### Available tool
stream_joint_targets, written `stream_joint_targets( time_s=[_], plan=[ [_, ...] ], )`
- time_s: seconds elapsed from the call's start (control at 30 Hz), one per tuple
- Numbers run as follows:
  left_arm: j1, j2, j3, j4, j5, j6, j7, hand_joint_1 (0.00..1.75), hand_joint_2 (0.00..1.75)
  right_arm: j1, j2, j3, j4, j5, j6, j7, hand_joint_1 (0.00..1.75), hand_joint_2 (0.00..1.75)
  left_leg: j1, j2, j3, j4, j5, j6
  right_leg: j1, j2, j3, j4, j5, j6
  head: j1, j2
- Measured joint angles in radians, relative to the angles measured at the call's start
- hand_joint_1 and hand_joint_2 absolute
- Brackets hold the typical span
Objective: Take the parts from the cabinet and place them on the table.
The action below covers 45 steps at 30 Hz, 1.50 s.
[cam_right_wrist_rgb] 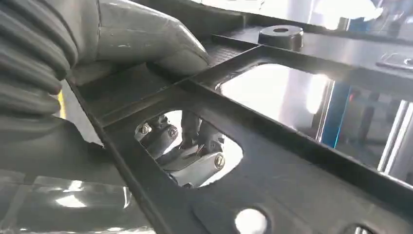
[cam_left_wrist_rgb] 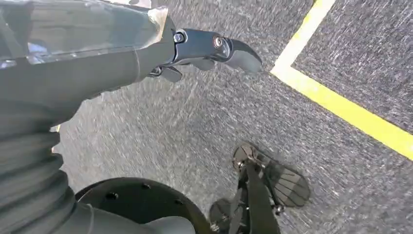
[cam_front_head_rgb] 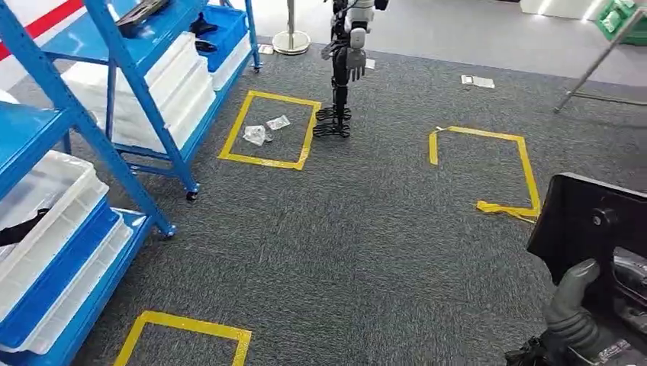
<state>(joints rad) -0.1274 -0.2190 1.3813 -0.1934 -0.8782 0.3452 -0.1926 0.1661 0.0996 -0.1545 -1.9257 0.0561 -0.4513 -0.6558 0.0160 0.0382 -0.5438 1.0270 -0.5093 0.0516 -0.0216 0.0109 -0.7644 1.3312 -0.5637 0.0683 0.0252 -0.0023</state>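
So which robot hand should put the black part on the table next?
The right hand. It already grips the black part, its thumb pressed on top and its fingers showing through a cut-out. The left hand hangs over the carpet holding nothing. No table is visible yet, so this is a guess.

The floor (cam_front_head_rgb: 366, 229) is a rough, matt grey carpet, marked with smooth yellow tape (cam_front_head_rgb: 268, 162) squares. The cabinet (cam_front_head_rgb: 114, 84) frame is glossy blue painted metal and carries smooth white plastic bins (cam_front_head_rgb: 179, 72). Small clear plastic bags (cam_front_head_rgb: 255, 135) glint on the carpet. The part (cam_right_wrist_rgb: 302, 161) in the right hand (cam_right_wrist_rgb: 146, 44) is a flat black plate, smooth with a dull sheen. The left hand (cam_left_wrist_rgb: 195, 48) has a dark, glossy plastic finger and a matt grey ribbed cover.
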Motion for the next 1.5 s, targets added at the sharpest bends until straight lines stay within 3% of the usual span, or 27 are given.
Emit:
stream_joint_targets(
  time_s=[0.03,0.1,0.13,0.17,0.3,0.33,0.37,0.4,0.47,0.5,0.53,0.6,0.63,0.67,0.8,0.83,0.9,1.0,1.03,1.1,1.13,1.17,1.3,1.33,1.4,1.47,1.5],
  plan=[
    [0.0,0.003,0.0,0.0,0.0,0.0,0.001,0.0,1.75,0.001,0.0,0.0,0.0,0.0,0.0,0.0,1.75,1.75,0.001,0.014,0.001,0.0,-0.002,-0.002,-0.002,-0.003,0.017,-0.033,0.018,0.01,-0.001,0.0],
    [-0.001,0.005,0.0,0.0,0.0,0.0,0.001,0.0,1.75,0.001,0.0,0.0,-0.001,0.0,-0.001,0.0,1.75,1.75,0.003,0.036,0.009,0.0,-0.008,-0.009,-0.007,-0.024,0.114,-0.21,0.085,0.03,-0.001,0.0],
    [-0.001,0.006,0.0,0.0,0.0,0.0,0.001,0.0,1.75,0.002,0.0,0.0,-0.002,0.0,-0.001,0.0,1.75,1.75,0.001,0.044,0.015,0.0,-0.012,-0.014,-0.006,-0.066,0.168,-0.301,0.111,0.034,0.0,0.0],
    [-0.001,0.008,0.0,0.0,0.0,0.0,0.001,0.0,1.75,0.001,0.0,0.0,-0.002,-0.001,-0.001,0.0,1.75,1.75,-0.008,0.051,0.02,-0.002,-0.017,-0.022,0.001,-0.107,0.173,-0.306,0.112,0.018,0.001,0.0],
    [-0.002,0.011,-0.001,0.0,0.0,0.001,0.001,0.0,1.75,0.006,0.0,0.0,-0.009,0.001,-0.001,0.0,1.75,1.75,-0.008,0.096,0.043,-0.016,-0.026,-0.045,0.01,-0.054,0.171,-0.315,0.117,-0.017,-0.002,0.0],
    [-0.002,0.013,-0.001,0.0,0.0,0.001,0.001,0.0,1.75,0.01,0.001,0.0,-0.01,0.001,0.0,0.0,1.75,1.75,0.0,0.057,0.035,-0.003,-0.038,-0.052,-0.017,-0.044,0.175,-0.32,0.122,-0.025,-0.005,0.0],
    [-0.002,0.014,-0.001,0.0,0.0,0.0,0.001,0.0,1.75,0.009,0.003,0.0,-0.013,0.0,0.0,0.0,1.75,1.75,0.001,0.003,0.02,0.039,-0.067,-0.051,-0.011,-0.032,0.177,-0.32,0.121,-0.031,-0.009,0.0],
    [-0.001,0.014,-0.001,0.0,0.0,0.0,0.001,0.0,1.75,0.008,0.003,0.0,-0.013,0.001,0.0,0.0,1.75,1.75,0.002,-0.023,-0.013,0.11,-0.106,-0.049,-0.01,-0.024,0.176,-0.32,0.122,-0.044,-0.011,0.0],
    [0.003,0.016,-0.001,0.0,0.0,0.0,0.001,0.0,1.75,0.01,0.006,0.003,-0.013,0.002,0.001,0.0,1.75,1.75,0.001,-0.039,-0.097,0.272,-0.17,-0.049,-0.004,0.003,0.175,-0.32,0.12,-0.046,-0.014,0.0],
    [0.005,0.016,-0.001,0.0,0.0,0.0,0.001,0.0,1.75,0.012,0.007,0.003,-0.013,0.002,0.001,0.0,1.75,1.75,0.001,-0.041,-0.122,0.309,-0.17,-0.049,-0.002,0.018,0.176,-0.32,0.12,-0.046,-0.013,0.0],
    [0.006,0.017,-0.001,0.0,0.002,-0.001,0.002,0.0,1.75,0.012,0.007,0.003,-0.013,0.002,0.001,0.0,1.75,1.75,0.002,-0.041,-0.122,0.291,-0.142,-0.049,-0.002,0.034,0.178,-0.319,0.12,-0.046,-0.013,0.0],
    [0.005,0.018,-0.001,0.0,0.002,-0.004,0.002,0.0,1.75,0.016,0.008,0.003,-0.013,0.003,0.001,0.0,1.75,1.75,0.007,-0.047,-0.065,0.149,-0.046,-0.048,-0.005,0.063,0.181,-0.316,0.12,-0.045,-0.014,0.0],
    [0.005,0.018,-0.001,0.0,0.002,-0.005,0.002,0.0,1.75,0.017,0.009,0.003,-0.013,0.006,0.004,0.0,1.75,1.75,0.013,-0.074,-0.029,0.067,-0.005,-0.05,-0.005,0.074,0.18,-0.312,0.118,-0.043,-0.014,0.0],
    [0.005,0.018,-0.001,0.0,0.002,-0.006,0.002,0.0,1.75,0.016,0.01,0.003,-0.014,0.008,0.006,0.001,1.75,1.75,0.019,-0.129,-0.016,0.032,-0.013,-0.051,0.0,0.084,0.175,-0.303,0.115,-0.035,-0.014,0.0],
    [0.004,0.015,-0.002,0.0,0.004,0.0,-0.002,0.0,1.75,0.016,0.011,0.004,-0.017,0.021,0.016,0.005,1.75,1.75,0.0,-0.092,-0.01,0.023,-0.009,-0.022,-0.002,0.128,0.149,-0.309,0.125,-0.002,-0.013,0.0],
    [0.003,0.011,-0.002,0.0,0.005,0.0,-0.003,0.0,1.75,0.017,0.01,0.004,-0.018,0.022,0.016,0.005,1.75,1.75,0.007,-0.077,-0.004,0.014,-0.002,-0.011,-0.006,0.123,0.147,-0.304,0.124,-0.001,-0.013,0.0],
    [0.002,0.012,-0.002,0.0,0.009,0.0,-0.005,0.0,1.75,0.011,0.009,0.005,-0.02,0.024,0.017,0.006,1.75,1.75,0.003,-0.054,-0.001,0.008,0.002,-0.002,0.001,0.025,0.099,-0.21,0.076,-0.007,0.0,0.0],
    [0.005,0.01,-0.002,0.0,0.01,-0.001,-0.005,0.0,1.75,0.012,0.009,0.005,-0.019,0.024,0.019,0.006,1.75,1.75,-0.004,-0.01,-0.003,0.009,-0.001,0.003,0.001,0.001,-0.01,0.008,0.002,-0.004,-0.001,0.0],
    [0.005,0.01,-0.002,0.0,0.01,0.0,-0.004,0.0,1.75,0.012,0.008,0.005,-0.019,0.024,0.019,0.006,1.75,1.75,-0.004,0.002,-0.002,0.009,-0.002,0.003,0.001,0.0,-0.01,0.005,0.01,0.002,0.0,0.0],
    [0.004,0.01,-0.002,0.0,0.01,-0.001,-0.004,0.0,1.75,0.012,0.008,0.005,-0.019,0.024,0.019,0.006,1.75,1.75,-0.004,0.026,0.002,0.008,-0.006,0.0,-0.001,-0.013,0.067,-0.138,0.066,0.019,0.0,0.0],
    [0.004,0.008,-0.002,0.0,0.01,-0.001,-0.004,0.0,1.75,0.011,0.008,0.005,-0.019,0.024,0.019,0.006,1.75,1.75,-0.004,0.034,0.006,0.008,-0.009,-0.004,0.0,-0.04,0.122,-0.235,0.096,0.023,0.0,0.0],
    [0.004,0.008,-0.002,0.0,0.01,-0.002,-0.004,0.0,1.75,0.009,0.008,0.005,-0.019,0.024,0.019,0.006,1.75,1.75,-0.009,0.043,0.01,0.008,-0.013,-0.009,0.006,-0.098,0.158,-0.306,0.113,0.014,0.0,0.0],
    [0.003,0.008,-0.002,0.0,0.01,-0.008,-0.002,0.0,1.75,0.008,0.007,0.005,-0.02,0.024,0.021,0.006,1.75,1.75,-0.012,0.081,0.028,-0.003,-0.022,-0.03,0.023,-0.059,0.151,-0.306,0.121,-0.017,-0.004,0.0],
    [0.002,0.008,-0.002,0.0,0.011,-0.012,-0.001,0.0,1.75,0.007,0.007,0.005,-0.021,0.024,0.021,0.006,1.75,1.75,-0.009,0.078,0.03,0.0,-0.03,-0.04,0.007,-0.045,0.166,-0.317,0.129,-0.03,-0.005,0.0],
    [0.002,0.01,-0.002,0.0,0.018,-0.019,-0.004,0.0,1.75,0.004,0.009,0.005,-0.019,0.022,0.021,0.006,1.75,1.75,-0.005,-0.006,-0.005,0.084,-0.084,-0.043,0.0,-0.024,0.169,-0.32,0.13,-0.045,-0.013,0.0],
    [0.005,0.011,-0.002,0.0,0.019,-0.02,-0.005,0.0,1.75,0.002,0.014,0.011,-0.018,0.02,0.022,0.006,1.75,1.75,-0.005,-0.038,-0.099,0.268,-0.165,-0.046,0.003,0.003,0.168,-0.319,0.13,-0.052,-0.015,0.0],
    [0.006,0.012,-0.002,0.0,0.019,-0.02,-0.005,0.0,1.75,0.002,0.015,0.011,-0.017,0.02,0.022,0.006,1.75,1.75,-0.005,-0.04,-0.123,0.306,-0.17,-0.046,0.004,0.013,0.168,-0.319,0.13,-0.052,-0.015,0.0]
  ],
)
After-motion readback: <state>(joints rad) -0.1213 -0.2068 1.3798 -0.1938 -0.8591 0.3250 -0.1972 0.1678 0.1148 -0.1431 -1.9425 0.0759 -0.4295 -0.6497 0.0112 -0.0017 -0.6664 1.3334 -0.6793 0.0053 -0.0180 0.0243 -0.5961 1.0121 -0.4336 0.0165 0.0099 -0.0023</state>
